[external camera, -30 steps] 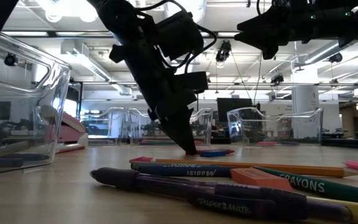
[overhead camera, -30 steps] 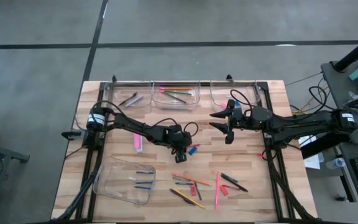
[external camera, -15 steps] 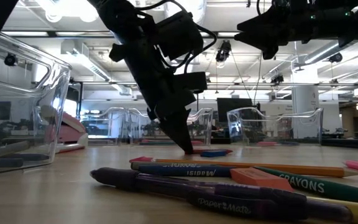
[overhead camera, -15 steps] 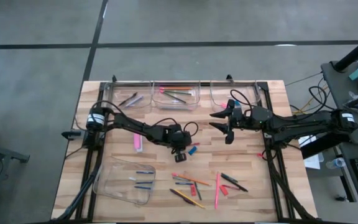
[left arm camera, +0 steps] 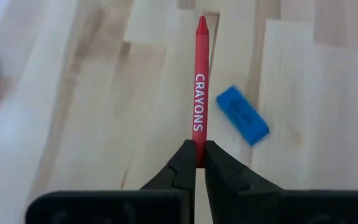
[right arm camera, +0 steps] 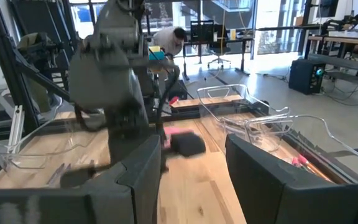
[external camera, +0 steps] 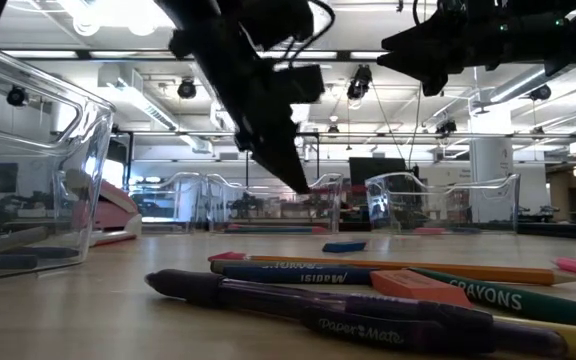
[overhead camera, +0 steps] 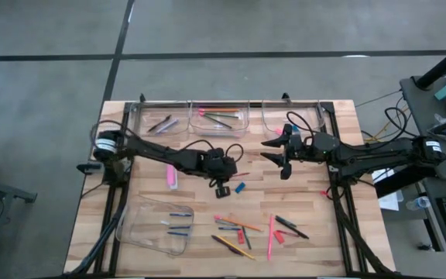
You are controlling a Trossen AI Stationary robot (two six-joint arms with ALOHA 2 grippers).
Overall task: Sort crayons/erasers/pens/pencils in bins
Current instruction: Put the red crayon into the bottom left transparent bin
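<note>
My left gripper point(overhead camera: 223, 187) hangs over the table's middle, shut on a red crayon point(left arm camera: 198, 93) marked CRAYONS. In the low view its fingers point(external camera: 290, 170) point down and stand clear of the wood. A blue eraser point(left arm camera: 242, 119) lies flat on the table just beside the crayon point(overhead camera: 240, 187). My right gripper point(overhead camera: 279, 152) waits open above the table's far right part, with nothing between its fingers point(right arm camera: 191, 168). My left gripper pinches the red crayon's blunt end point(left arm camera: 199, 148) between its two fingertips. The fingers slant down from the table's left and lie along the crayon. It sticks straight out past them, its pointed tip point(left arm camera: 202, 22) leading, lifted clear of the table.
Three clear bins line the far edge point(overhead camera: 161, 122) point(overhead camera: 220, 118) point(overhead camera: 294, 116), and a fourth point(overhead camera: 158, 225) with a few sticks sits near left. A pink piece point(overhead camera: 171, 177) lies left of centre. Several pencils, pens and crayons point(overhead camera: 246, 232) lie scattered toward the near edge.
My left gripper has risen from the table with the red crayon, which now hangs clear of the wood. The blue eraser has stayed where it lay.
</note>
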